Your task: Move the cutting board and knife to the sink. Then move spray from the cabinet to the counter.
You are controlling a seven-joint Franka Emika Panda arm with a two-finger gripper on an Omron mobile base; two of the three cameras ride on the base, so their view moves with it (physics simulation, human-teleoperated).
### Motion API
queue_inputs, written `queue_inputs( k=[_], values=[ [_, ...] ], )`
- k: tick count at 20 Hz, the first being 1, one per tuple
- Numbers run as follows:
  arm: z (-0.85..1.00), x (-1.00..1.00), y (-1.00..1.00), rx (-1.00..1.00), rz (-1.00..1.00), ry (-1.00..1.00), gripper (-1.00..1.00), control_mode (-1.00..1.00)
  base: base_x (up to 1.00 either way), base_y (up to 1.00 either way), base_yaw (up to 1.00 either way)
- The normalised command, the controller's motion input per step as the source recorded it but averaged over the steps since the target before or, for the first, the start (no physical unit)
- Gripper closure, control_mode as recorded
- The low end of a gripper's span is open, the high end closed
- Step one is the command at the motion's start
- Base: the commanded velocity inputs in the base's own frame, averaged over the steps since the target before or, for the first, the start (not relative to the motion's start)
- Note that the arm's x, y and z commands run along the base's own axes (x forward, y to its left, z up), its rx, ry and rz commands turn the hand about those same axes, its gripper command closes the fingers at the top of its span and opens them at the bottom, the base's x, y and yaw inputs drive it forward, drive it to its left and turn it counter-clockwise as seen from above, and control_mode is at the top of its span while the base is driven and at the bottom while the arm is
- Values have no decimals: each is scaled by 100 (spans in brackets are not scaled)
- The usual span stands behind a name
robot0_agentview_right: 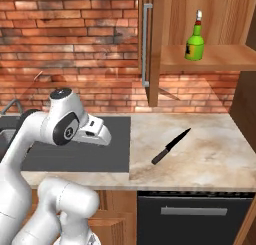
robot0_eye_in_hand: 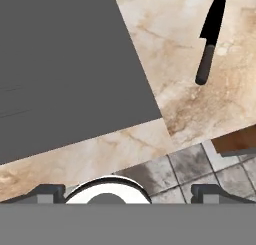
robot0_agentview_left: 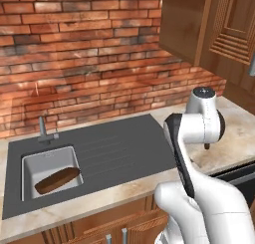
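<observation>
Counter [robot0_agentview_right: 200, 154] bears one knife [robot0_agentview_right: 171, 146]; sink [robot0_agentview_left: 30, 164] holds one cutting board [robot0_agentview_left: 57, 180].

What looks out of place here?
Nothing spilled or damaged. The cutting board lies tilted in the sink, one end propped on the basin wall. The knife lies loose on the counter, not yet moved. The spray stands upright in the open cabinet.

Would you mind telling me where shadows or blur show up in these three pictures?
Left base view: a broad slanting shadow darkens the brick wall; the board in the sink looks soft-edged. Right base view: the knife casts almost no shadow on the counter. Hand view: the knife's edges are crisp, with no glare.
</observation>
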Motion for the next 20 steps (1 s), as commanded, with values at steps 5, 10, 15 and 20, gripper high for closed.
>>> queue_inputs(
  k=[5,10,15,20],
  values=[
    [-16,34,-55,-11,-21,10,-100,-100,0,0,0],
    [-15,32,-59,-1,-21,8,-100,-100,0,0,0],
    [-24,38,-43,0,-15,9,-100,-100,0,0,0],
    [-33,35,-7,0,-2,1,-100,-100,0,0,0]
  ],
)
